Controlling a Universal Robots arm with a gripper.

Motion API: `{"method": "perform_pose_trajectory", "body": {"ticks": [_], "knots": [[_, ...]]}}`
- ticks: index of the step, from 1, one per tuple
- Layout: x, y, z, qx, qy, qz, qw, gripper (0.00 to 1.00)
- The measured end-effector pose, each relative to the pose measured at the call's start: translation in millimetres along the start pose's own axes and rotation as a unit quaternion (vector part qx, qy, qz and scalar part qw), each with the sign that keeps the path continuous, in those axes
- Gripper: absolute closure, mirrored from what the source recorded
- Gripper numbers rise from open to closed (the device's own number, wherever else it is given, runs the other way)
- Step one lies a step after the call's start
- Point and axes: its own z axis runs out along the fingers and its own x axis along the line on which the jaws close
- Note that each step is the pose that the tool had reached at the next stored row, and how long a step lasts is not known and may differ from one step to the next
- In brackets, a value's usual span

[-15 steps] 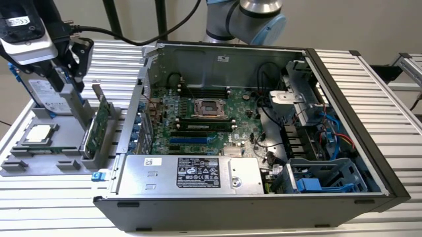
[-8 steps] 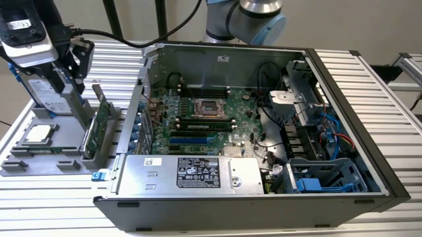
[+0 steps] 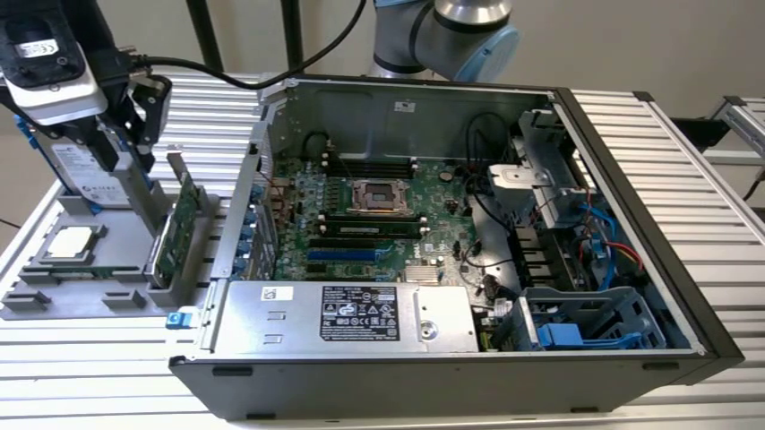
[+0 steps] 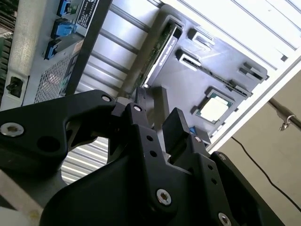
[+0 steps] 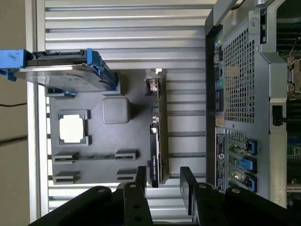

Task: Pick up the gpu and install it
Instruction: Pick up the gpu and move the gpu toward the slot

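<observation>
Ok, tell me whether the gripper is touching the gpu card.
Apart. The exterior view shows the gripper hanging well above the gpu card, with open space between its fingertips and the card's top edge.

A counter [image 3: 675,170] made of ribbed silver metal slats. Two things sit directly on it. An open dark computer case [image 3: 418,387] lies on its side and takes up most of the surface. A flat grey holder tray [image 3: 72,311] sits just beside the case, toward the exterior view's left, near the counter's edge.
</observation>
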Motion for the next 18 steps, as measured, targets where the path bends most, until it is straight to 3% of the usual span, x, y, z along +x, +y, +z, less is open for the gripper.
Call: {"method": "perform_pose_trajectory", "body": {"ticks": [18], "knots": [[0.0, -0.4, 7.6, 0.0000, 0.0000, 0.000, 1.0000, 0.00]]}}
